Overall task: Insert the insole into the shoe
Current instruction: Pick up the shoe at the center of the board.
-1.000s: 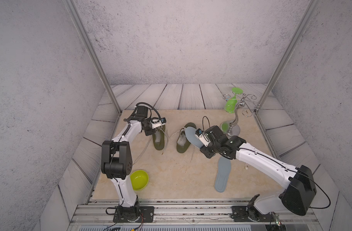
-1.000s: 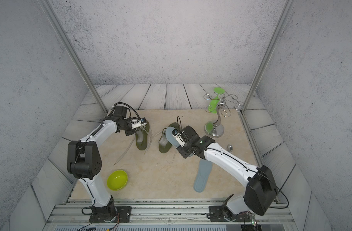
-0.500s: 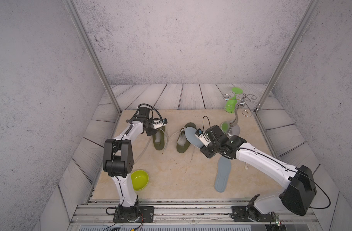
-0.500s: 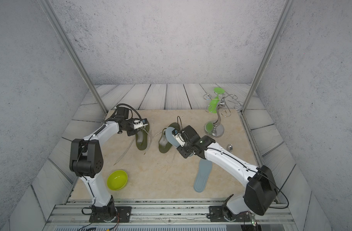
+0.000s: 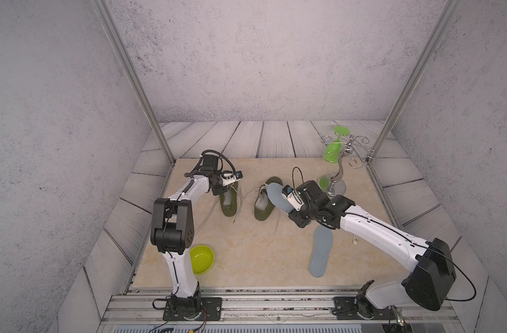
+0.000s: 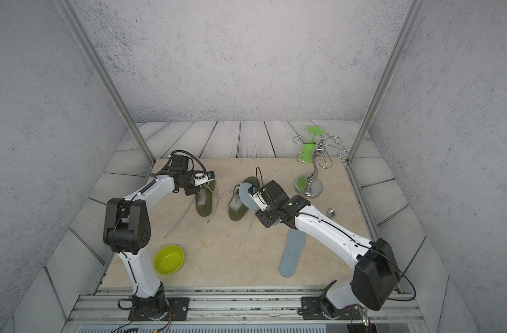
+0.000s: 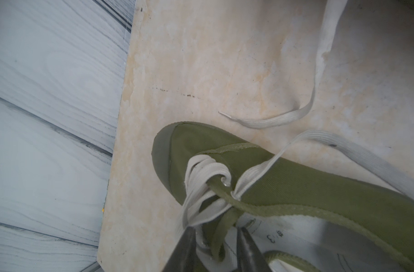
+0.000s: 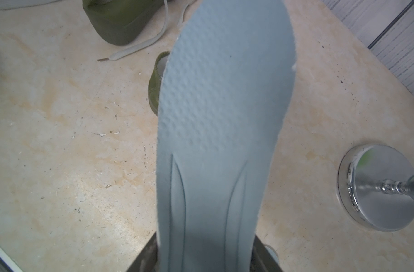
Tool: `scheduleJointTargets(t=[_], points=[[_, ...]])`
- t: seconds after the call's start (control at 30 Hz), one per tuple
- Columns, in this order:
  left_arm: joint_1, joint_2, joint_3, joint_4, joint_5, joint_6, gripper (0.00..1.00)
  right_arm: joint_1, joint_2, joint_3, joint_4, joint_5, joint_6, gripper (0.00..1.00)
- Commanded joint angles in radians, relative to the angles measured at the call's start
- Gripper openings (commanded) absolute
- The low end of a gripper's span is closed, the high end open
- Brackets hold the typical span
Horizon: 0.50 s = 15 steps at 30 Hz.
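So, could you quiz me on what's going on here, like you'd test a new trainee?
1. True or false: the right claw holds a grey insole.
2. How many other insoles lie loose on the tabletop?
3. The bowl is: A red, B lime green, C blue.
Key: 1 true; 2 one, the loose insole; 3 B.

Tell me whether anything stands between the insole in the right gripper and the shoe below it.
Nothing visible does. The insole in the right gripper hangs over the shoe, hiding part of it; the opening that shows looks clear, and the laces trail beside it.
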Motion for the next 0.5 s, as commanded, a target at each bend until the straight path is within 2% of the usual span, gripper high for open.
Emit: scheduleJointTargets(t=[0.0,0.2,0.47], points=[[-0.006,0.026,-0.006,0.007,-0.011,0.035,0.33,-0.005,-0.036,0.000,-0.009,-0.005,-0.004,0.53],[-0.008,0.030,-0.011,0.021,-0.025,0.033,0.31,-0.006,-0.031,0.006,-0.008,-0.006,-0.005,0.53],[-0.014,0.038,-0.010,0.035,-0.045,0.025,0.19,-0.007,-0.029,0.010,-0.012,-0.007,-0.007,0.52]])
